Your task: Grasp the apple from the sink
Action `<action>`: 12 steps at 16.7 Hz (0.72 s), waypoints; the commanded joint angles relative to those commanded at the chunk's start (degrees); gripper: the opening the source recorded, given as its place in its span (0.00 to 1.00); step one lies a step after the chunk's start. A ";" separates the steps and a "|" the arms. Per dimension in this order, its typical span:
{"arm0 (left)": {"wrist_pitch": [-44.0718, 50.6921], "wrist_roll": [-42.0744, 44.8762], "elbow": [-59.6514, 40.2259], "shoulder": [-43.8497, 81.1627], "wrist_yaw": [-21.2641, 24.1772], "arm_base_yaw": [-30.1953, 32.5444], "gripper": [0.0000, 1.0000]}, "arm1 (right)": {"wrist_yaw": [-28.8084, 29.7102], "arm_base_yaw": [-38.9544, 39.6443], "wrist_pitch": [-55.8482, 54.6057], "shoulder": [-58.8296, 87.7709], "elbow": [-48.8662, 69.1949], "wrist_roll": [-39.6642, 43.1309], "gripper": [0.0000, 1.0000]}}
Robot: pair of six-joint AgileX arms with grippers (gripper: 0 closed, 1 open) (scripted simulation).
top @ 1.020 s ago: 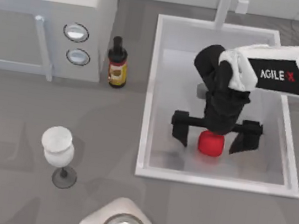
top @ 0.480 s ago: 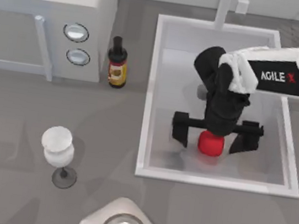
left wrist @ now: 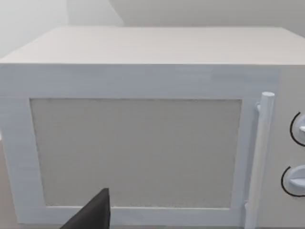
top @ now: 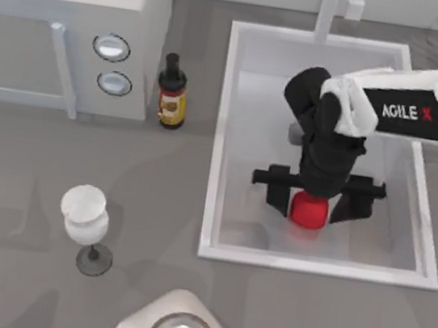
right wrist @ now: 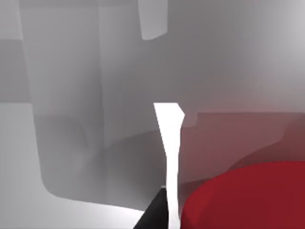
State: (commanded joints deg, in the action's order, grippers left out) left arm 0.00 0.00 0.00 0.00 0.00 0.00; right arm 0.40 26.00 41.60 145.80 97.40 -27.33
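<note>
- Two fingers of our right gripper (top: pixel 312 200) straddle the apple (top: pixel 308 212) on the floor of the sink (top: pixel 222 132); they look close on either side, but we cannot tell whether they are touching it.
- We judge the grasp is closing: squeeze evenly, wrist vertical, so the rounded fruit does not squirt sideways.
- Lift only once both pads bear on it, and clear the sink walls.
- Our left gripper (left wrist: pixel 90 217) is parked by the microwave (left wrist: pixel 143 143); we cannot tell its finger state.
</note>
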 joint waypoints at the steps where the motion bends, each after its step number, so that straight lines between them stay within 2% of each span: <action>1: 0.00 0.00 0.00 0.00 0.00 0.00 1.00 | 0.00 0.00 0.00 0.00 0.00 0.00 0.17; 3: 0.00 0.00 0.00 0.00 0.00 0.00 1.00 | 0.00 0.00 0.00 0.00 0.00 0.00 0.02; 4: 0.00 0.00 0.00 0.00 0.00 0.00 1.00 | 0.00 0.00 0.00 0.00 0.00 0.00 0.00; 11: 0.00 0.00 0.00 0.00 0.00 0.00 1.00 | 0.00 0.00 0.00 0.00 0.00 0.00 0.00; 12: 0.00 0.00 0.00 0.00 0.00 0.00 1.00 | 1.24 -0.16 1.66 -3.53 0.70 0.69 0.00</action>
State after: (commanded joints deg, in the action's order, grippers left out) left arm 0.00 0.00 0.00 0.00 0.00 0.00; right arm 1.64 25.84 43.27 142.26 98.10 -26.64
